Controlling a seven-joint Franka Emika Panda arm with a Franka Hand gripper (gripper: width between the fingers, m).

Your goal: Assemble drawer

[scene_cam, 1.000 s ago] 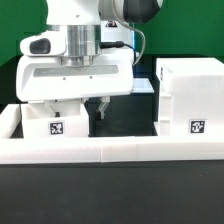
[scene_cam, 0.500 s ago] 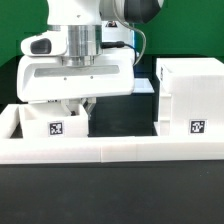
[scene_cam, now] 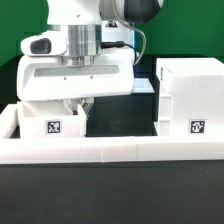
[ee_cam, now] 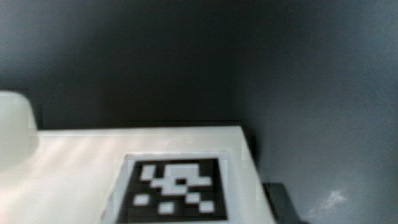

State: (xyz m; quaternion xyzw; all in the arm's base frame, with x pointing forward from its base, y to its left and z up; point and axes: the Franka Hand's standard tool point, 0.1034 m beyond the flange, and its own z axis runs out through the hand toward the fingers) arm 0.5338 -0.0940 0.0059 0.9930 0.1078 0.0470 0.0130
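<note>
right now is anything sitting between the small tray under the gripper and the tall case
Nothing visible does. The gap between the tray and the case shows only dark table. The low border wall runs in front of both, not between them.

- Arm [scene_cam: 80,12]: glossy white, rounded shell.
- Wide housing [scene_cam: 75,80]: white box with rounded corners and a shaded band across its face.
- Above the housing: a ribbed silver-grey flange [scene_cam: 82,42].
- Above it, towards the exterior view's right: a black joint cap [scene_cam: 148,10] and a thin dark cable [scene_cam: 140,45].
- Below it: the gripper [scene_cam: 86,104], with light grey fingers.
</note>
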